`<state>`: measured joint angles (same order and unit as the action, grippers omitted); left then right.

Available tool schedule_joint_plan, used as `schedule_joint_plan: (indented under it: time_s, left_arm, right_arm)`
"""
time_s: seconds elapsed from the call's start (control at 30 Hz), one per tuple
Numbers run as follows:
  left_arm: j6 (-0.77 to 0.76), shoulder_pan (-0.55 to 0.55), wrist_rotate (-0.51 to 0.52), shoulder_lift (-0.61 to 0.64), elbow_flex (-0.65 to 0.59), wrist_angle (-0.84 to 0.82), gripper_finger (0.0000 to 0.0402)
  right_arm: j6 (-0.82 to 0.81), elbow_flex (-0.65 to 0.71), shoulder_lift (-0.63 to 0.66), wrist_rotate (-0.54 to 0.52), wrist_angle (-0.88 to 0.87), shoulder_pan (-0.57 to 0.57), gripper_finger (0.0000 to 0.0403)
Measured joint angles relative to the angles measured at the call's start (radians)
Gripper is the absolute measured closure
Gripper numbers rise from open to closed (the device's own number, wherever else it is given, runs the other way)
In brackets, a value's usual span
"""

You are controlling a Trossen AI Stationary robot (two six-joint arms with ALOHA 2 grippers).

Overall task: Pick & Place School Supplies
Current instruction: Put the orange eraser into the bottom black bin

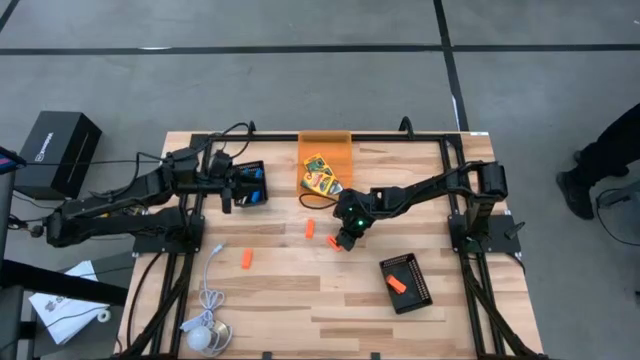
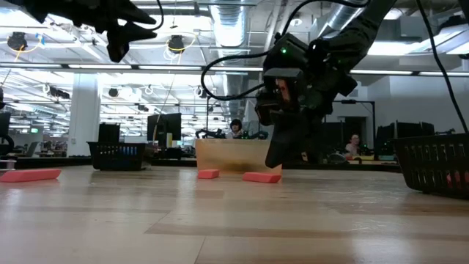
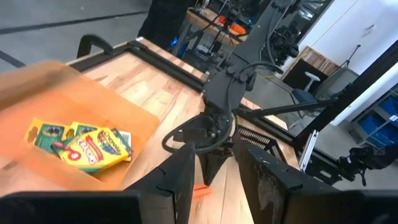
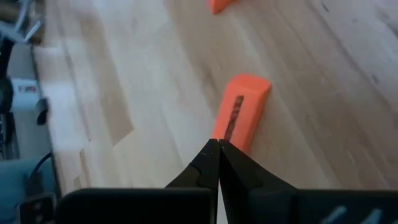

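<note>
A short orange piece [image 4: 242, 109] lies flat on the wooden table near its middle [image 1: 333, 244]. My right gripper [image 4: 217, 146] is shut, slants down, and has its tips at that piece's end [image 2: 275, 163]. Two more orange pieces lie loose on the table: one [image 1: 310, 229] just beside it and one [image 1: 246, 259] further left. Yellow-and-green crayon boxes [image 1: 320, 176] lie in the orange bin [image 1: 325, 145]. My left gripper [image 1: 226, 195] hangs high and open, with nothing between its fingers [image 3: 217, 180], beside a black tray [image 1: 252, 185] that holds a blue thing. My right gripper's shut fingertips [image 4: 210, 152] come slanting down from above and stand right at one short end [image 4: 219, 132] of the orange piece, in line with its length. The piece lies flat on the table. Whether the tips touch it, I cannot tell.
A second black tray [image 1: 410, 285] at the near right holds an orange piece [image 1: 396, 284]. A white cable with a round puck [image 1: 205, 335] lies at the near left corner. Bare wood lies between the loose pieces and the table's near edge.
</note>
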<state>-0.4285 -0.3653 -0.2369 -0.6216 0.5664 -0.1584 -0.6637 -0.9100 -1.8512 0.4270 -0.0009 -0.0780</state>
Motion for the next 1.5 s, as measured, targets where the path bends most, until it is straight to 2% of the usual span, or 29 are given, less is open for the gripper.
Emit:
schedule_joint_plan:
  time_s: [0.4, 0.87, 1.27, 1.4, 1.5]
  left_arm:
    - [0.002, 0.000, -0.004, 0.000, -0.025, 0.010, 0.0284]
    - [0.003, 0.000, -0.004, 0.000, -0.025, 0.009, 0.0284]
    - [0.003, 0.000, -0.005, 0.000, -0.025, 0.009, 0.0284]
    - [0.002, 0.000, -0.005, 0.000, -0.025, 0.009, 0.0284]
    - [0.002, 0.000, -0.005, 0.000, -0.025, 0.009, 0.0284]
  right_arm:
    - [-0.044, 0.001, -0.020, -0.023, 0.029, 0.004, 0.0403]
    - [-0.009, 0.000, -0.018, -0.046, -0.052, -0.063, 0.0403]
    - [0.010, 0.001, -0.020, -0.043, -0.052, -0.099, 0.0403]
    - [0.010, 0.003, -0.017, -0.019, -0.028, -0.105, 0.0403]
    - [-0.008, 0.000, -0.006, 0.027, 0.064, -0.100, 0.0403]
